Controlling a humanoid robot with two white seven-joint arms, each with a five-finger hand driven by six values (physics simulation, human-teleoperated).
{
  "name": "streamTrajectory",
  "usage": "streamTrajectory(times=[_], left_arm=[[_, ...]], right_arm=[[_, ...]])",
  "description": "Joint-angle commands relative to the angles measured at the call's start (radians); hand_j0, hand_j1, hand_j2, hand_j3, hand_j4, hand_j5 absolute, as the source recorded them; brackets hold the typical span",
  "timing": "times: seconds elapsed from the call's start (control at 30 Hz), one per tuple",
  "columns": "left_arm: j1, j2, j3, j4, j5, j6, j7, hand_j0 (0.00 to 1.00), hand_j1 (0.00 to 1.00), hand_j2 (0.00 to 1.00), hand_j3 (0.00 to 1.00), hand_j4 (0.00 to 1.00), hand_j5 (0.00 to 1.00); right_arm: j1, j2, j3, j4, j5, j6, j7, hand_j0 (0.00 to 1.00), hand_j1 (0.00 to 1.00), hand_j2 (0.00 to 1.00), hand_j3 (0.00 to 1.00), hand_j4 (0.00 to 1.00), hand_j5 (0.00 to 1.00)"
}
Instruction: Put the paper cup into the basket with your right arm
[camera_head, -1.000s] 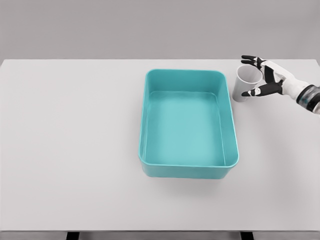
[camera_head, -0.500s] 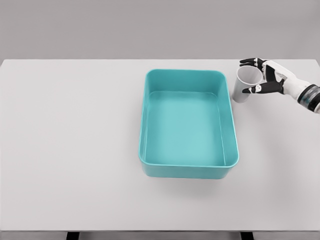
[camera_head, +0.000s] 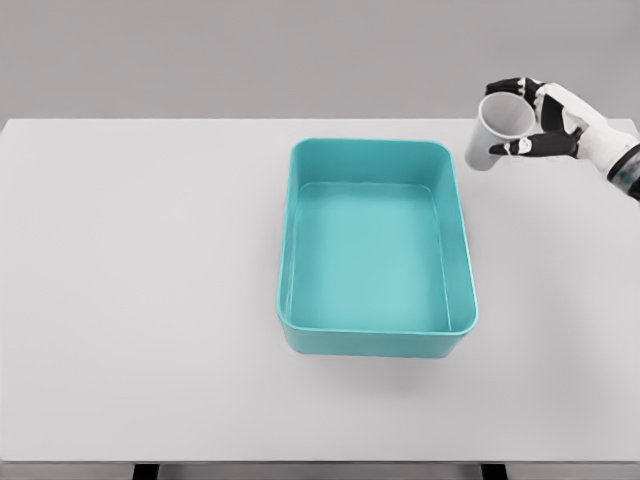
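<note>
head view: right robot hand (camera_head: 533, 125) grips white paper cup (camera_head: 496, 131), tilted, above tabletop (camera_head: 150, 280) just right of teal basket (camera_head: 375, 250) far corner. risk: grip looks light, so the cup could slip or clip the rim.

Place: a simulated test bench, not a home or a shop
Surface: one plain white table (camera_head: 150, 300), flat and evenly lit, with dark legs just showing at the bottom edge
Backdrop: a bare grey wall (camera_head: 250, 55), no fittings
Look: smooth, textureless rendered surfaces with soft shadows
</note>
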Motion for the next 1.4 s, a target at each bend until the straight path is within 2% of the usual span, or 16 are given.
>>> streamTrajectory(times=[0.0,0.07,0.2,0.33,0.47,0.63,0.77,0.97,1.23,1.33,1.37], left_arm=[[0.000,0.000,0.000,0.000,0.000,0.000,0.000,1.00,1.00,1.00,1.00,1.00,1.00],[0.000,0.000,0.000,0.000,0.000,0.000,0.000,1.00,1.00,1.00,1.00,1.00,1.00],[0.002,0.000,0.000,0.000,0.000,0.000,0.000,1.00,1.00,1.00,1.00,1.00,1.00],[0.000,0.000,0.000,0.000,0.000,0.000,0.000,1.00,1.00,1.00,1.00,1.00,1.00],[0.000,0.000,0.000,0.000,0.000,0.000,0.000,1.00,1.00,1.00,1.00,1.00,1.00],[0.000,0.000,0.000,0.000,0.000,0.000,0.000,1.00,1.00,1.00,1.00,1.00,1.00],[0.000,0.000,0.000,-0.001,0.000,0.000,0.000,1.00,1.00,1.00,1.00,1.00,1.00],[0.000,0.000,0.000,0.000,0.000,0.000,0.000,1.00,1.00,1.00,1.00,1.00,1.00],[0.000,0.000,0.000,0.000,0.000,0.000,0.000,1.00,1.00,1.00,1.00,1.00,1.00],[0.000,0.000,0.000,0.000,0.000,0.000,0.000,1.00,1.00,1.00,1.00,1.00,1.00],[0.000,0.000,0.000,0.000,0.000,0.000,0.000,1.00,1.00,1.00,1.00,1.00,1.00]], right_arm=[[0.000,-0.016,-0.021,-0.086,-0.006,-0.017,0.000,0.74,0.74,0.74,0.74,0.74,0.74],[0.006,-0.032,-0.026,-0.155,-0.006,-0.019,0.000,0.74,0.74,0.74,0.74,0.74,0.74],[0.014,-0.045,-0.075,-0.243,0.031,-0.023,0.000,0.74,0.74,0.74,0.74,0.74,0.74],[0.017,-0.049,-0.075,-0.352,0.052,-0.022,0.000,0.74,0.74,0.74,0.74,0.74,0.74],[0.029,-0.049,-0.061,-0.537,0.078,-0.013,0.000,0.74,0.74,0.74,0.74,0.74,0.74],[0.037,-0.049,0.011,-0.678,0.173,-0.009,0.000,0.74,0.74,0.74,0.74,0.74,0.74],[0.046,-0.049,0.079,-0.769,0.322,-0.006,0.000,0.74,0.74,0.74,0.74,0.74,0.74],[0.060,-0.057,0.166,-0.812,0.502,-0.002,0.000,0.74,0.74,0.74,0.74,0.74,0.74],[0.067,-0.071,0.274,-0.829,0.627,0.000,0.000,0.74,0.74,0.74,0.74,0.74,0.74],[0.067,-0.069,0.281,-0.827,0.675,0.001,0.000,0.74,0.74,0.74,0.74,0.74,0.74],[0.067,-0.069,0.300,-0.829,0.709,0.059,0.000,0.74,0.74,0.74,0.74,0.74,0.74]])
